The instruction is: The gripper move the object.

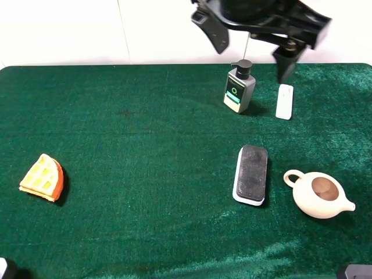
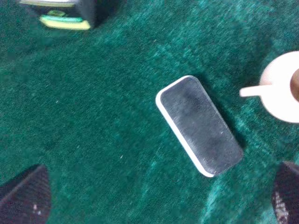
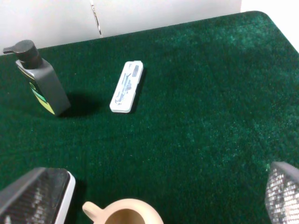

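The object (image 1: 251, 174), a flat block with a black top on a white base, lies on the green cloth right of centre. It also shows in the left wrist view (image 2: 198, 125). My left gripper (image 1: 253, 61) hangs high over the table's far side, open and empty, fingers spread wide. In its wrist view the block lies far below and between the fingers (image 2: 23, 198). My right gripper (image 3: 154, 200) is open and empty, high near the front right. The block's white edge (image 3: 70, 186) shows at that view's corner; the left finger cannot be told from the block's top there.
A dark pump bottle (image 1: 239, 90) and a slim white test strip (image 1: 284, 101) stand at the back. A beige teapot (image 1: 319, 195) sits just right of the block. A yellow-orange waffle wedge (image 1: 42, 177) lies at the far left. A white wall runs behind the table.
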You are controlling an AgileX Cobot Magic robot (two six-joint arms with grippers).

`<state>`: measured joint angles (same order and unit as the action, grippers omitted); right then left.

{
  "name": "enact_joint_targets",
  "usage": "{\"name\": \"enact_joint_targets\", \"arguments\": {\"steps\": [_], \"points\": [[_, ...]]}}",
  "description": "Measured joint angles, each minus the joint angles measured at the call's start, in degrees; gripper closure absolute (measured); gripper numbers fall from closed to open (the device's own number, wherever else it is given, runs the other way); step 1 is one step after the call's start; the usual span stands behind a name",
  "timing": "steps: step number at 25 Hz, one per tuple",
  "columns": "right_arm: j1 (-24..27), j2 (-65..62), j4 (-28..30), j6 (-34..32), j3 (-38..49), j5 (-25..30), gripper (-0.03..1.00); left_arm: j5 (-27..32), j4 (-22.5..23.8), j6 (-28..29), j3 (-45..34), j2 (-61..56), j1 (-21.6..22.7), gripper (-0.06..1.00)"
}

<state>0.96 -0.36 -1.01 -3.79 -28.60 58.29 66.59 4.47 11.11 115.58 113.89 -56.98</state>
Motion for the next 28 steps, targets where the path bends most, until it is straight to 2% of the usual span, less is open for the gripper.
{"name": "enact_joint_targets", "arguments": {"steps": [6,18,28], "points": [[0.0,0.0,0.0,0.0,0.0,0.0,0.27,-0.1,1.2,-0.4,-8.9,-7.7,2.0,-0.01],[0.0,0.0,0.0,0.0,0.0,0.0,0.27,-0.6,1.8,-0.4,-35.3,-28.9,6.5,-0.01],[0.0,0.0,0.0,0.0,0.0,0.0,0.27,-4.3,3.0,-0.1,-54.5,-49.1,6.5,-0.01]]}}
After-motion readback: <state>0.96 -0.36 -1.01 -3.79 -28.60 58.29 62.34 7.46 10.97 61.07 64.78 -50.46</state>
